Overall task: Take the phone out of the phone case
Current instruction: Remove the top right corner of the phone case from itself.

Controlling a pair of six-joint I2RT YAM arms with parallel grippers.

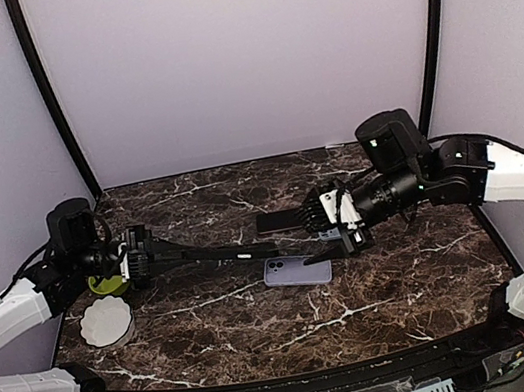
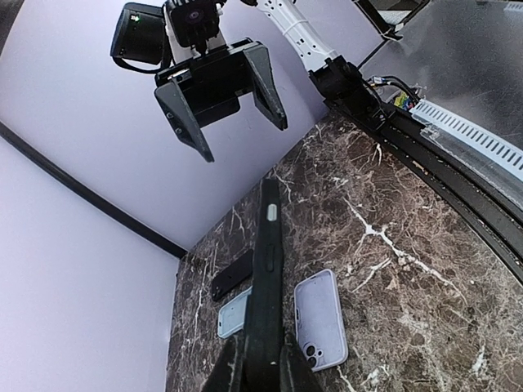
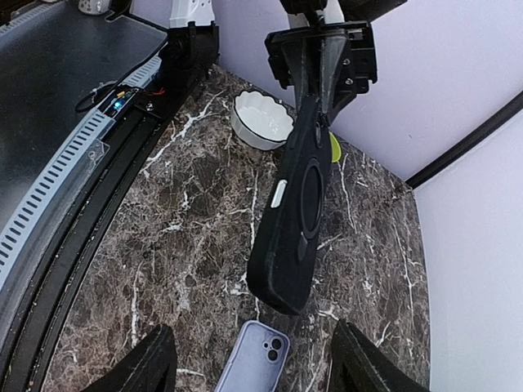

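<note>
So the left gripper (image 1: 151,255) is clamped on the black phone case (image 1: 214,255), which points lengthwise at the wide-apart, empty right gripper (image 1: 318,235).

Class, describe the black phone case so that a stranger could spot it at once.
Start at the dark marble table, then go to the left gripper on its left side. The black phone case juts from that shut gripper toward the middle, held in the air, unlike the lilac phone lying flat near its tip.

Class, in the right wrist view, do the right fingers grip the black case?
No, the right fingers stand open, clear of the black case, which the left fingers hold.
</note>
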